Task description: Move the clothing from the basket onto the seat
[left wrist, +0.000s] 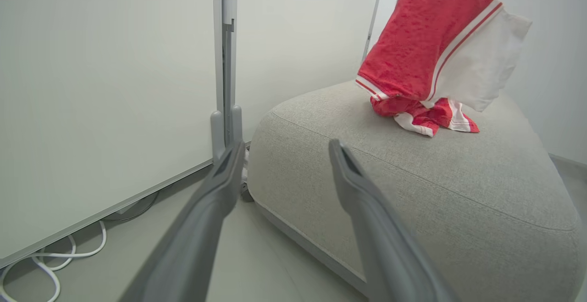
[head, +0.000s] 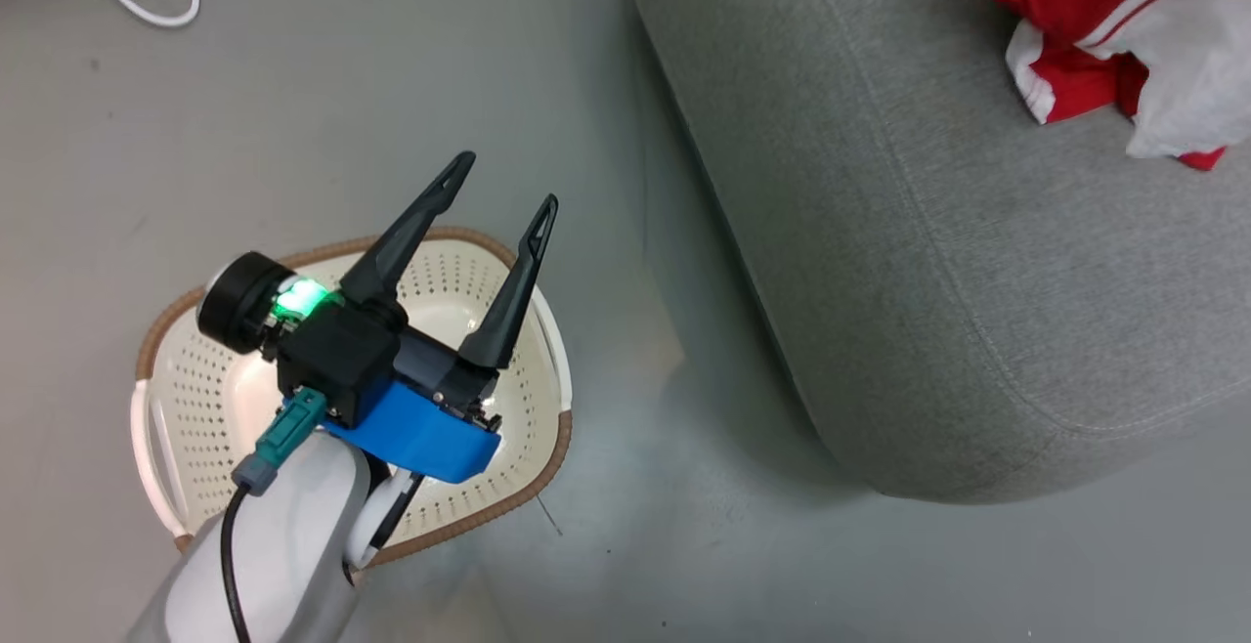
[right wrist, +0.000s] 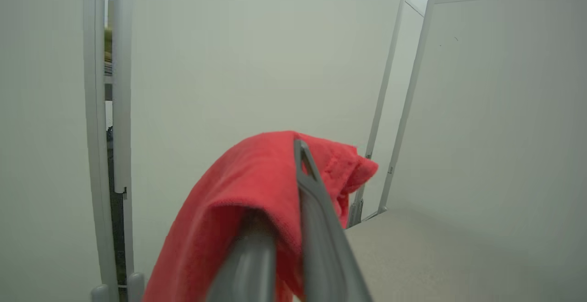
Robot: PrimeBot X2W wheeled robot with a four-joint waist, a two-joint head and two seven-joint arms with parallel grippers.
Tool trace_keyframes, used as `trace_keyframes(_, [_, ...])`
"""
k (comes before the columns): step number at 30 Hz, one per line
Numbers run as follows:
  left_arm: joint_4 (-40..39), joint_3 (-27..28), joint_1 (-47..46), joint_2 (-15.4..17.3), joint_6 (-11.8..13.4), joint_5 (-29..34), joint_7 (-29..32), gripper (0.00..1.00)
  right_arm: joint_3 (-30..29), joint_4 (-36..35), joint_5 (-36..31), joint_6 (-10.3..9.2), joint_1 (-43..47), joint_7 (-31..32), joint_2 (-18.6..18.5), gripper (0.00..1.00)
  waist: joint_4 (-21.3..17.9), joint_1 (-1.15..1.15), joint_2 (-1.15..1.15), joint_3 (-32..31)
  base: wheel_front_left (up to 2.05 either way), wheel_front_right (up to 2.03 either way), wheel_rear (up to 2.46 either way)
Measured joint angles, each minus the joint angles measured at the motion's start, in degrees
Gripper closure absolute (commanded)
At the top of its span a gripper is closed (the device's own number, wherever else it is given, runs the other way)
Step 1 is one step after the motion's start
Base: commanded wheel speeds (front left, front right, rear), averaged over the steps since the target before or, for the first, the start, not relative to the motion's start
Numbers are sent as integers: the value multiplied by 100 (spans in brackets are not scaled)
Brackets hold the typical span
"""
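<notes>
Clothing (head: 1104,27), red with white panels and stripes, lies at the upper right of the head view on the seat (head: 928,281), well apart from my left hand (head: 508,179) at lower left. That hand is spread wide and holds nothing; it hangs over the basket (head: 156,330).

In the left wrist view my left hand (left wrist: 286,146) points at the seat (left wrist: 412,192). The clothing (left wrist: 422,49) hangs down from the top edge at upper right, and its lower end touches the cushion.

In the right wrist view my right hand (right wrist: 282,187) is narrow, with red clothing (right wrist: 220,210) draped over one finger and pinched between the two.

Count: one basket, one seat, two hands. The clothing forms one red-and-white mass; I cannot tell whether it is one garment or more.
</notes>
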Motion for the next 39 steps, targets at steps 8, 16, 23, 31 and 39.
trace_keyframes(8, [-275, -179, -386, 300, 0, 71, 10, 0, -575, 466, -216, 0, 822, -497, 188, 100, 186, 0, 0, 874, 0, 0, 0])
trace_keyframes(16, [-438, -231, -573, 442, 0, 100, 80, 0, -643, 1325, -386, 0, 981, -1023, 466, 100, 293, 0, 0, 1509, 0, 0, 0])
trace_keyframes(23, [-468, -248, -608, 509, 7, 140, 114, 0, -802, 1793, -580, 0, 975, -1279, 620, 100, 354, 0, 0, 1662, 0, 0, 0])
trace_keyframes(31, [-405, -257, -609, 478, 41, 90, 79, 0, -926, 1974, -771, 0, 945, -1393, 675, 0, 394, 0, 0, 1514, 0, 0, 0])
trace_keyframes(39, [-88, -266, -482, 233, 52, -56, 19, 0, -523, 2172, -832, 0, 1286, -1605, 577, 0, 473, -1, 0, 1046, 0, 0, 0])
